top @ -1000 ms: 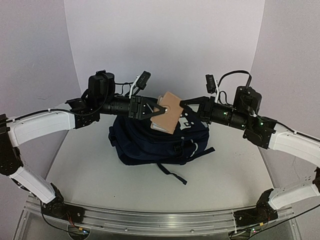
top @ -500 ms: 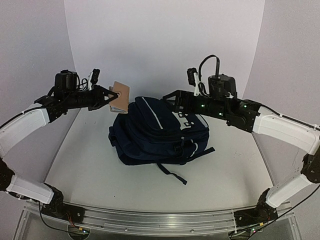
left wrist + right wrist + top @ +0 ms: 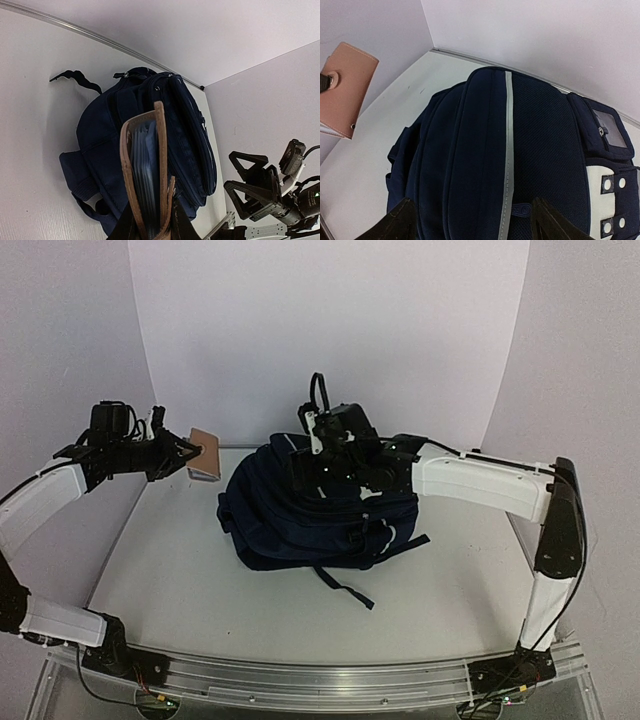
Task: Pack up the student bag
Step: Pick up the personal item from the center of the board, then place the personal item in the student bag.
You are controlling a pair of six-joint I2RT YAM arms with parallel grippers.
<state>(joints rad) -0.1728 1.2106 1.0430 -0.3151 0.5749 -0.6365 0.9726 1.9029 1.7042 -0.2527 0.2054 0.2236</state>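
Navy student bag, white front graphic illegible

Brown wallet, pinched in the left gripper, is cut off at the bottom edge; the right gripper shows only finger stubs, student bag beneath running off-frame.

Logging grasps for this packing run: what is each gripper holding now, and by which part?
Left gripper pinches the tan-covered notebook across both covers at one end. Right gripper is open above the student bag, holding nothing.
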